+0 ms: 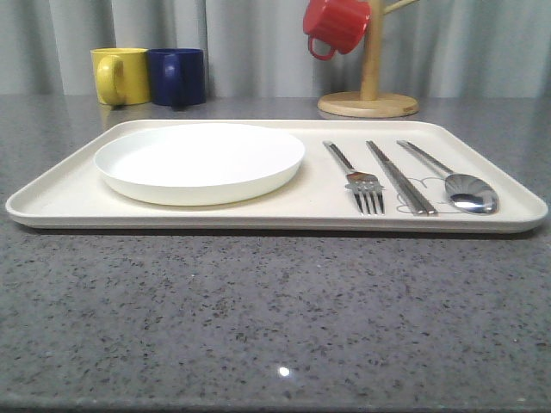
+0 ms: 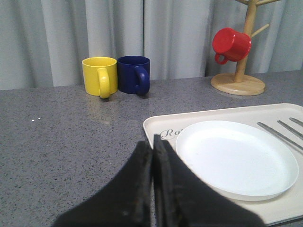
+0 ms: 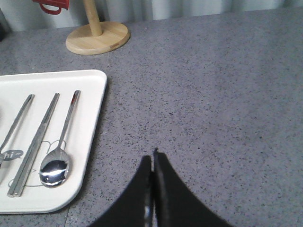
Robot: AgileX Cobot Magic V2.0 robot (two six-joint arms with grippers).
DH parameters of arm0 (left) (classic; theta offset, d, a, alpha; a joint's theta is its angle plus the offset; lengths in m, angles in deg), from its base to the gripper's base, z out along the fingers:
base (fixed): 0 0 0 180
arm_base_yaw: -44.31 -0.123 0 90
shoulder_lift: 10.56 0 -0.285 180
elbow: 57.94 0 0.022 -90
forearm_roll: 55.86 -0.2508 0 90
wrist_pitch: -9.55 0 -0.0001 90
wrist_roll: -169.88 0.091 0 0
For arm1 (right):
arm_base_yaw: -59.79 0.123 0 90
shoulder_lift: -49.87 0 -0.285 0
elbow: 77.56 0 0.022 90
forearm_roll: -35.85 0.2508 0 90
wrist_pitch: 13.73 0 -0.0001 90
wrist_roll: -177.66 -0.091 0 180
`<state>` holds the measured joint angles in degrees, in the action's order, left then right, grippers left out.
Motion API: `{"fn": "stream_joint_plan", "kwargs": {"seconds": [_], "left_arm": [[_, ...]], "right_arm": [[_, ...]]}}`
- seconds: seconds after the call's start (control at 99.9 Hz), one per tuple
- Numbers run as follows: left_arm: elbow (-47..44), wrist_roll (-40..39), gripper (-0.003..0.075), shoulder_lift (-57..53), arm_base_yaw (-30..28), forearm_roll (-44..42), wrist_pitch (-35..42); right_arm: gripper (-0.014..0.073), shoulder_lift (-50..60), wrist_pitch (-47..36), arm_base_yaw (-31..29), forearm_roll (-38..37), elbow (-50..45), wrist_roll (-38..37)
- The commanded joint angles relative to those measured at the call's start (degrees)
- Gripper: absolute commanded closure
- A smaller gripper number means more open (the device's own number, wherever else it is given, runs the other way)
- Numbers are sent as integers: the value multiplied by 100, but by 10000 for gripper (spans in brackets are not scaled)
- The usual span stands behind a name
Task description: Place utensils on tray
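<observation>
The cream tray (image 1: 60, 202) lies across the table. On its right part lie a silver fork (image 1: 355, 178), a pair of chopsticks (image 1: 400, 177) and a spoon (image 1: 454, 180), side by side. The right wrist view shows the spoon (image 3: 59, 151), chopsticks (image 3: 35, 144) and fork handle (image 3: 16, 122) on the tray (image 3: 92, 101). My right gripper (image 3: 153, 158) is shut and empty over bare counter, to the right of the tray. My left gripper (image 2: 152, 144) is shut and empty beside the tray's left corner (image 2: 156, 124).
A round white plate (image 1: 200, 161) sits on the tray's left half. A yellow mug (image 1: 120, 76) and a blue mug (image 1: 177, 76) stand at the back left. A wooden mug tree (image 1: 368, 86) with a red mug (image 1: 336, 24) stands at the back right.
</observation>
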<state>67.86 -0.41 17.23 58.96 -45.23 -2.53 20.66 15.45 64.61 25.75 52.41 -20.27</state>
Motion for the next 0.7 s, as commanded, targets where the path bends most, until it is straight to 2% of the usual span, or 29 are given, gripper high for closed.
{"fn": "stream_joint_plan", "kwargs": {"seconds": [0.0,0.34,0.481,0.561,0.691], "left_arm": [[169,-19,738,42,24,24,471],[169,-19,738,42,24,24,471],[169,-19,738,42,24,24,471],[169,-19,738,42,24,24,471],[169,-19,738,42,24,24,471]], "right_arm": [[662,-19,-464,-21,-126,149,78],[662,5,-567,-21,-193,124,78],[662,234,-1162,-21,-111,-196,195],[662,486,-1683,-21,272,-541,494],[662,973,-2339,-21,1095,-1226,1401]]}}
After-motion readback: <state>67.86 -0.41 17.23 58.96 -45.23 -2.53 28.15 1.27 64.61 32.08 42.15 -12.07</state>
